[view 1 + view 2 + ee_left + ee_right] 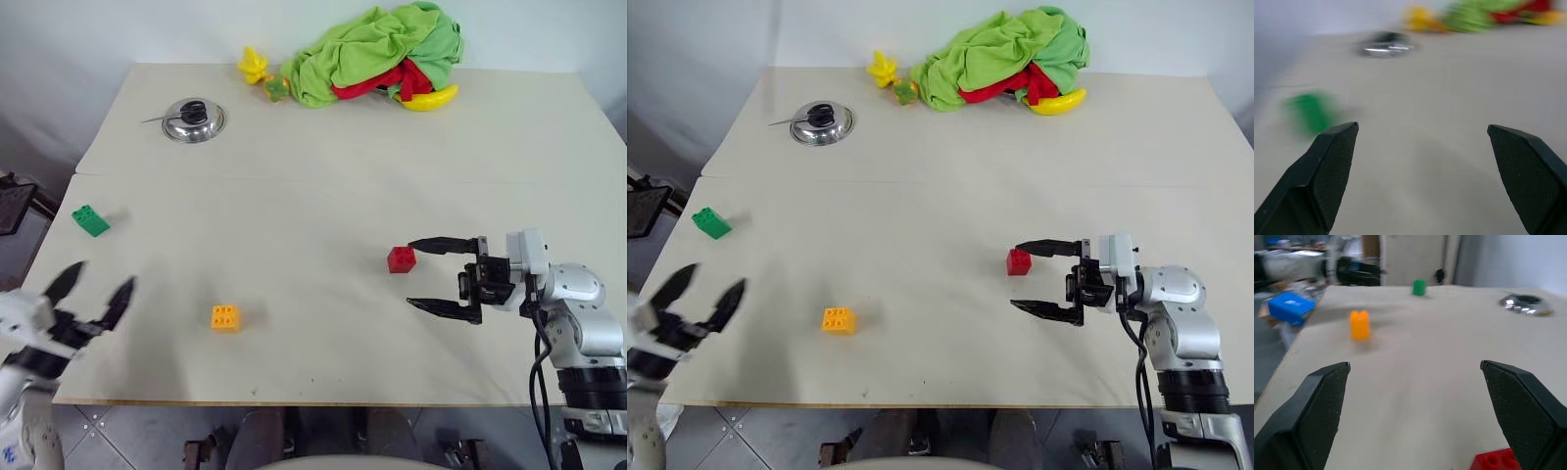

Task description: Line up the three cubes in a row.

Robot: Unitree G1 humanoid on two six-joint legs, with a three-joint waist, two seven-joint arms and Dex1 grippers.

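Three cubes lie apart on the pale table (323,196). The green cube (90,220) is near the left edge, the orange-yellow cube (224,317) sits towards the front, and the red cube (401,259) rests right of centre. My right gripper (411,273) is open and points left, with nothing between its fingers; the red cube lies just past its far fingertip and shows beside one finger in the right wrist view (1496,461). At the front left corner my left gripper (102,275) is open and empty, a short way in front of the green cube (1310,112).
A metal pot lid (194,119) lies at the back left. A heap of green and red cloth (382,54) with a yellow banana toy (431,98) and small yellow (254,66) and green (276,88) toys sits along the far edge.
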